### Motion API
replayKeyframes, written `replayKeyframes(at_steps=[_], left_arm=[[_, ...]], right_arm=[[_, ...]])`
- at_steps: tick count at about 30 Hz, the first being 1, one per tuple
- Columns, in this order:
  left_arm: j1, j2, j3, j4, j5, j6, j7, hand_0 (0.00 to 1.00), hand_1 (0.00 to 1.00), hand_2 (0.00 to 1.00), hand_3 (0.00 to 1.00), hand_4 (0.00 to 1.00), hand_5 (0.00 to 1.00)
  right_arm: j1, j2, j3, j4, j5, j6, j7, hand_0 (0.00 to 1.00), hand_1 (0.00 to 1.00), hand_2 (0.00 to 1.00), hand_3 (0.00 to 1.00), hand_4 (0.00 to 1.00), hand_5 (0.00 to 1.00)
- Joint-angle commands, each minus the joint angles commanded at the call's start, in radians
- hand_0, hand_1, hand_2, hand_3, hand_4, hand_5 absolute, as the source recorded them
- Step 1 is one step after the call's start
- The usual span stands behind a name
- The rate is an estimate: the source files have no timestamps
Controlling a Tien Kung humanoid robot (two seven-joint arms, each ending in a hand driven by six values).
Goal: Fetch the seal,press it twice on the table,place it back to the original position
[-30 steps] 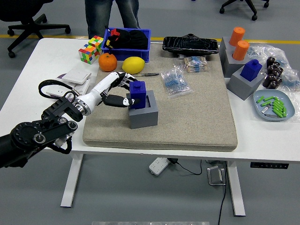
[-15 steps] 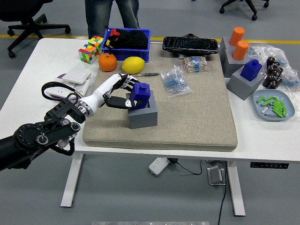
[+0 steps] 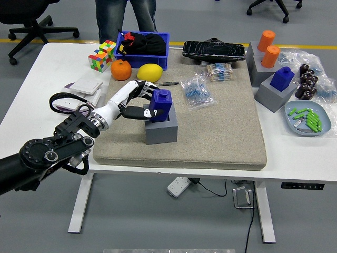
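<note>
Near the end of the job, the blue seal [image 3: 159, 102] tilts, not yet fully seated in its grey holder [image 3: 161, 128], gripped by the left hand [image 3: 141, 104]. Since a second ago it sits higher. Next comes settling it fully into the holder, then letting go.

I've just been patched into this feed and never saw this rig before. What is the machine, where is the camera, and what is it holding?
One picture, taken from the robot's head, looking down over a white table. The black arm from the left ends in a five-fingered left hand. Its fingers grip a dark blue block-shaped seal, which sits tilted in the top of its grey square holder on a beige mat. Behind lie an orange, a lemon and a colourful puzzle cube. A similar seal stands at the right. The right arm is out of view.
</note>
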Motion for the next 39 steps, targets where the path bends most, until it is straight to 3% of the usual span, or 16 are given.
replayKeyframes(at_steps=[20,39], left_arm=[[0.011,-0.041,-0.004,0.059,-0.035,0.009,-0.017,0.633,0.511,0.468,0.581,0.721,0.002],[0.031,-0.048,-0.014,0.065,-0.057,0.008,-0.025,0.631,0.51,0.468,0.581,0.723,0.002]], right_arm=[[0.01,-0.005,-0.016,0.0,0.001,-0.001,-0.001,0.73,0.682,0.653,0.616,0.719,0.516],[0.005,-0.004,-0.017,0.0,-0.001,0.0,-0.002,0.73,0.683,0.653,0.615,0.719,0.516]])
